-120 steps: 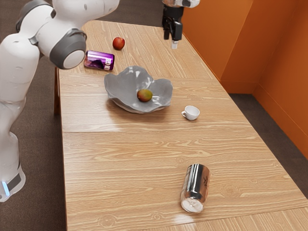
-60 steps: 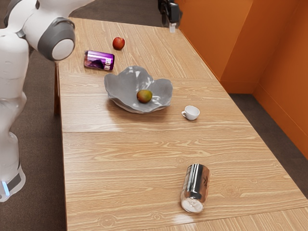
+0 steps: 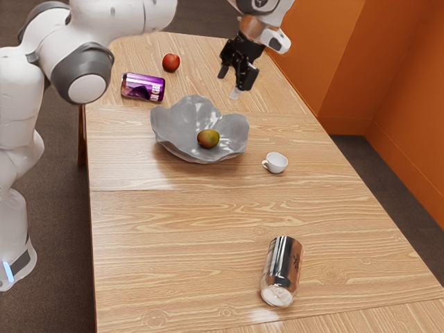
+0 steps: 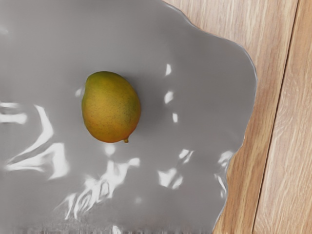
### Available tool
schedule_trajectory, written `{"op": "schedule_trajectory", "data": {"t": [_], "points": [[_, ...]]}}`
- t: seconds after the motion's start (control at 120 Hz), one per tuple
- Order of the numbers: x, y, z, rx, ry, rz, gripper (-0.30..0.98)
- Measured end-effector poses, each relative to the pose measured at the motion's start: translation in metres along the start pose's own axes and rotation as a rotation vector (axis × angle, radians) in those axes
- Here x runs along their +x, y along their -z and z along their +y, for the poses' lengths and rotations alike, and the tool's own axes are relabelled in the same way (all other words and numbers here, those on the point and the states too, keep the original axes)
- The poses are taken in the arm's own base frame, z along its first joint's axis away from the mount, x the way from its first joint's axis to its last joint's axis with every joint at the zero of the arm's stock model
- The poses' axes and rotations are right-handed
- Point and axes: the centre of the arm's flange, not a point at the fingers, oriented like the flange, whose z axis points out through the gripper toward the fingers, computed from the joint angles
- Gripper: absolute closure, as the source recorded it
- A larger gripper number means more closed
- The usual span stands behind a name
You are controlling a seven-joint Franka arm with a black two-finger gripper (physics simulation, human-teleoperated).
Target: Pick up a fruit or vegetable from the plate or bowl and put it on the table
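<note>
From here, with twelve at the far end of the bench (image 3: pixel 173 229), the tool (image 3: pixel 229 82) hangs at the one o'clock side of the bowl (image 3: pixel 172 126), fingers spread wide, holding nothing. The mango (image 3: pixel 208 139) sits in the bowl. I'd guess it's firm, fairly weighty, a bit slick and easily bruised; best pinched gently across its middle, clear of the stem nub (image 4: pixel 126 140).
</note>
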Motion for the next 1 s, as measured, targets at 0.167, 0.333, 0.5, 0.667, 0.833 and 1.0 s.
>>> {"op": "schedule_trajectory", "data": {"t": [0.167, 0.333, 0.5, 0.667, 0.833, 1.0], "points": [[-0.016, 0.002, -0.056, -0.043, 0.114, 0.0, 0.0], [-0.019, -0.002, -0.064, -0.042, 0.132, -0.02, 0.0], [-0.033, 0.005, -0.093, -0.066, 0.177, 0.001, 0.0], [-0.038, 0.008, -0.099, -0.072, 0.184, 0.007, 0.0], [-0.018, -0.007, -0.087, -0.1, 0.124, 0.049, 0.0], [-0.002, -0.027, -0.079, -0.118, 0.064, 0.078, 0.0]]}}
